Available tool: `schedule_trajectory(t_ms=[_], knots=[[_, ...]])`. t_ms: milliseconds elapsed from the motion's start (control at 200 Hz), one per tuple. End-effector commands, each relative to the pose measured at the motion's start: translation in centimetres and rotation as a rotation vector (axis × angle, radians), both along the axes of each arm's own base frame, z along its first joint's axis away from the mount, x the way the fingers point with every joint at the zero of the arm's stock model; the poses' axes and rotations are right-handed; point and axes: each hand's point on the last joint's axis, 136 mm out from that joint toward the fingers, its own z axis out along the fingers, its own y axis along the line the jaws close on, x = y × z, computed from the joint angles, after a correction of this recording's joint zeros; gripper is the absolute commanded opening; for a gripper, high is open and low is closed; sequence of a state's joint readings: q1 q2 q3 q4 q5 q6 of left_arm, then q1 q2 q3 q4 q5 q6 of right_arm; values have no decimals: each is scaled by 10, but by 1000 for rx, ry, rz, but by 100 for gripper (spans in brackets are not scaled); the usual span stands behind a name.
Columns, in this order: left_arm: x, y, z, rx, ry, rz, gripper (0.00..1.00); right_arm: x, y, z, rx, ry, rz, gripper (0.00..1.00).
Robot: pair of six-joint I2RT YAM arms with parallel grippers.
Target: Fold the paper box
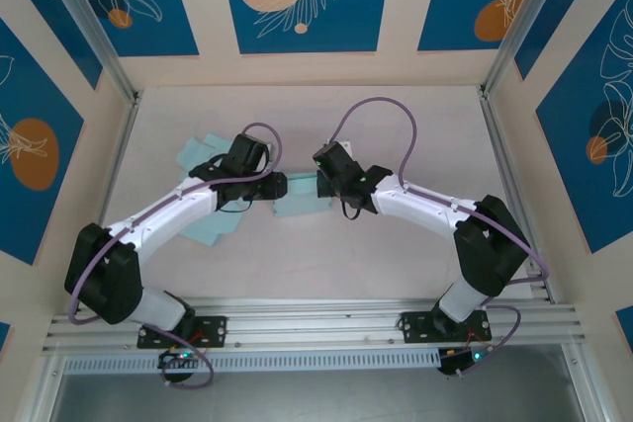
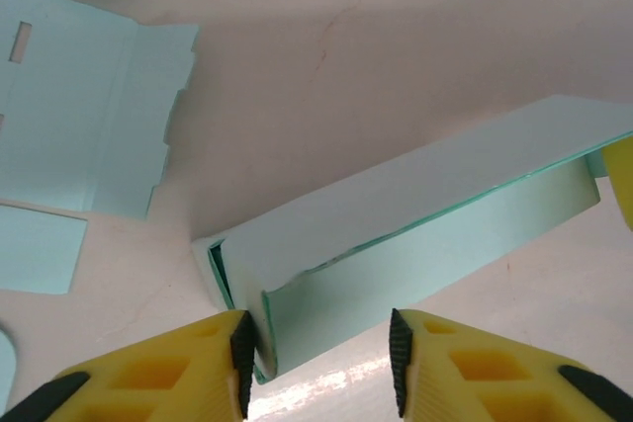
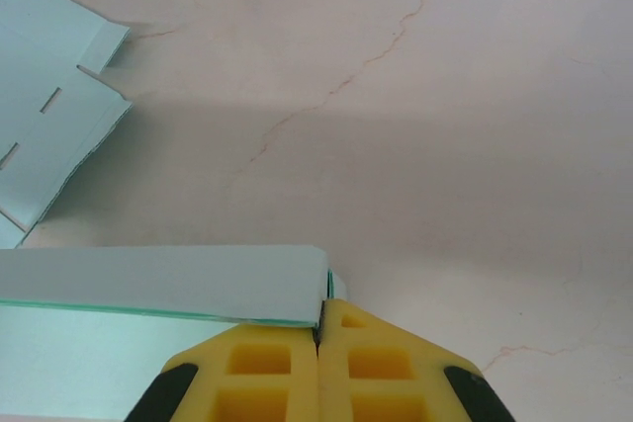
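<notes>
The paper box [image 1: 297, 197] is a pale mint card piece lying between the two arms at mid-table. In the left wrist view the paper box [image 2: 415, 214] shows as a long folded strip with an upright flap. My left gripper [image 2: 316, 363] is open, its left pad touching the flap's end, the right pad apart. My left gripper [image 1: 269, 185] sits at the strip's left end. My right gripper [image 3: 318, 328] is shut on the right end of the paper box [image 3: 168, 284]. From above my right gripper [image 1: 326, 183] is at that end.
More flat mint card blanks lie to the left: one with slots [image 2: 89, 96] beyond the strip, also as the slotted blank [image 3: 49, 116], and several under the left arm [image 1: 203, 155]. The pinkish table [image 1: 415, 126] has hairline cracks. Metal frame rails [image 1: 499, 175] border it.
</notes>
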State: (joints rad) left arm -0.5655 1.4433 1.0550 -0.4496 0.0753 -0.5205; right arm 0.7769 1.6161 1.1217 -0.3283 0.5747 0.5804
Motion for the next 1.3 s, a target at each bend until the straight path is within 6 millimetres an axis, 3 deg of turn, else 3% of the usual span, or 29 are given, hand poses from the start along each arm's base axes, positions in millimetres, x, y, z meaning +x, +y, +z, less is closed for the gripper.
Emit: schedule_trajectory(t_ms=[0, 295, 565, 695, 865, 1130, 1295], knots=[[-1, -18, 0, -67, 15, -35, 36, -51, -24, -73, -165, 279, 36, 0], [-2, -17, -1, -77, 18, -18, 29, -52, -23, -75, -166, 285, 37, 0], [-3, -9, -2, -54, 12, 7, 28, -53, -24, -76, -166, 286, 33, 0], [-7, 7, -15, -9, 18, 56, 20, -53, -24, -76, -167, 288, 33, 0], [-12, 16, -31, 5, 35, 89, 0, -54, -25, -76, -169, 285, 32, 0], [-13, 22, -44, 42, 16, 92, 0, -57, -29, -80, -187, 266, 13, 0], [-17, 35, -63, 117, 3, 89, 0, -62, -33, -86, -207, 241, 1, 0]])
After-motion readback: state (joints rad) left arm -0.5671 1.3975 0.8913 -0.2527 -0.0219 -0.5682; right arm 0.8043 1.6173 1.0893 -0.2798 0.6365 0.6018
